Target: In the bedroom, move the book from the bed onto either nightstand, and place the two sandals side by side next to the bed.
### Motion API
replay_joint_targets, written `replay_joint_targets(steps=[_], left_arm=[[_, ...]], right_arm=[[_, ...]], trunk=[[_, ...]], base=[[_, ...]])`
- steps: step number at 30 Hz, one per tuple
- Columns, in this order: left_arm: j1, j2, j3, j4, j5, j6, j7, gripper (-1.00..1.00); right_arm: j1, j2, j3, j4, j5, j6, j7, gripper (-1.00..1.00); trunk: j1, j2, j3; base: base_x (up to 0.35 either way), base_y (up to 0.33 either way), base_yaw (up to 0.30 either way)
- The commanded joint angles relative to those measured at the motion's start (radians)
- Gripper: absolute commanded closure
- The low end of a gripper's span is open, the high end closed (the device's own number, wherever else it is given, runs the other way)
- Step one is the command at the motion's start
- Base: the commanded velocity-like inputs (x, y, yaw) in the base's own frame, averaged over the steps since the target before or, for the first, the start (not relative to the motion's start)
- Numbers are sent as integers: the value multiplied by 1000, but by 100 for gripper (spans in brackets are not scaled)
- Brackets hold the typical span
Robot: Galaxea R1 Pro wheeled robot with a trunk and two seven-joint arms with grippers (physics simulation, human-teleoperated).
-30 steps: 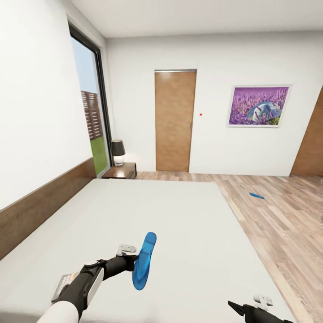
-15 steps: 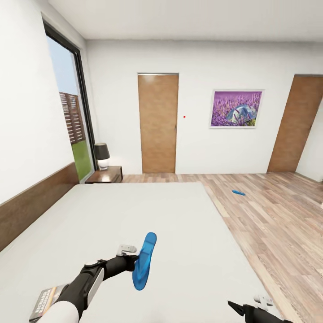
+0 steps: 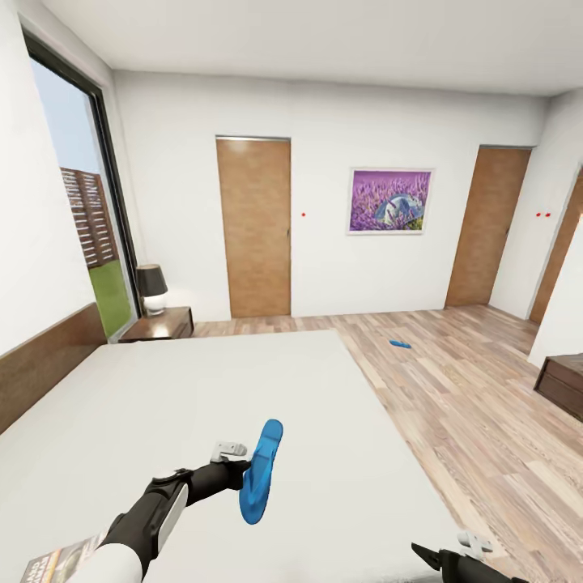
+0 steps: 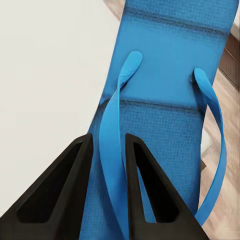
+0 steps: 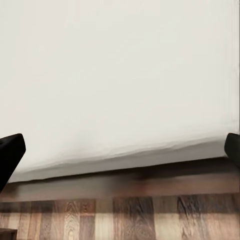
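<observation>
A sandal [image 3: 261,473] is pinched by its strap in the nearly closed left gripper [image 4: 107,165]; the right gripper [image 5: 120,145] is held wide apart, empty, above the bed [image 5: 120,75] edge.

Pale mattress [image 5: 120,70] edge above dark bed frame [image 5: 150,180] and wood-plank floor [image 5: 125,217], black fingers [image 5: 9,152] wide apart.

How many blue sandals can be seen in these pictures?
2. One sandal is held by its strap in the left pincer above the bed; the other sandal lies on the wood floor beyond the bed.
</observation>
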Motion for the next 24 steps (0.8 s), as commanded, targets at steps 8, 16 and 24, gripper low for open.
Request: replay_joint_targets(steps=[8, 16, 24], left_arm=[[-1, -1, 8, -2, -5, 6, -2, 100], [-1, -3, 8, -2, -5, 6, -2, 100], [-1, -2, 8, -2, -5, 6, -7, 100]], right_arm=[[-1, -1, 7, 0, -10, 5, 2, -100], [-1, -1, 7, 0, -10, 5, 3, -100], [-1, -1, 7, 0, -10, 5, 2, -100]], trunk=[[0, -1, 6], [0, -1, 13], [0, -1, 20]], base=[[0, 0, -245], [0, 0, -245], [0, 0, -245]])
